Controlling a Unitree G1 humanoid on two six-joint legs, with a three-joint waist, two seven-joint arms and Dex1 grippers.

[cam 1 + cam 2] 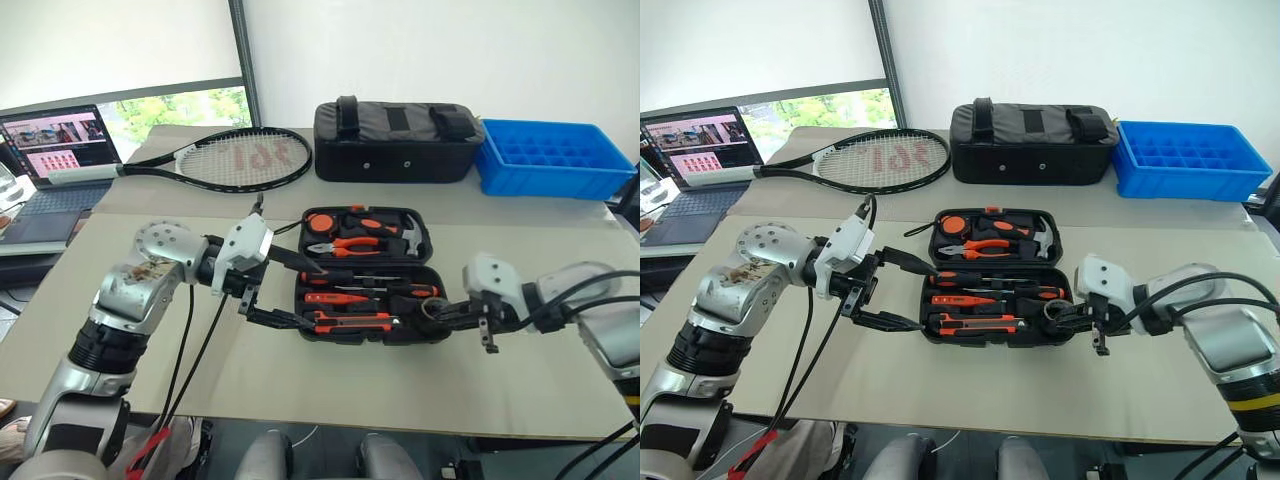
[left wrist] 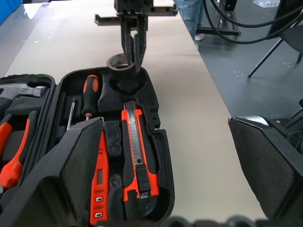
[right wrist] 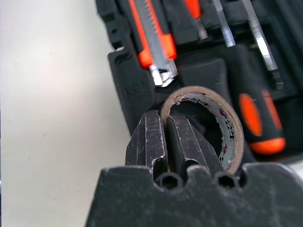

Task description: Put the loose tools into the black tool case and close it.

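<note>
Black tool case lies open on the tan table, mid-table in front of the robot, lid half away from the robot, tray half nearer.

Lid half holds pliers, a hammer and an orange round item at its left corner.

Tray half has a screwdriver with orange-black handle, a thin orange tester screwdriver and an orange-black utility knife, all lying in their recesses.

Right gripper is pinched tight on the wall of the small black tape roll, one finger inside the cardboard core, one outside. Roll sits at the right end of the tray half, over the round recess at that corner; cannot tell if it rests in the recess or hangs just above it. In the right eye view the roll is at the case's right edge, right arm reaching in from the right.

Left gripper is spread wide, holding nothing, at the case's left end; one finger over the hinge area, the other by the near left corner of the tray half. Cannot tell if the fingers touch the case.

Far side of table: tennis racket on the left, black fabric bag in the middle, blue compartment tray on the right just beside the bag. A laptop sits open off the left side.
</note>
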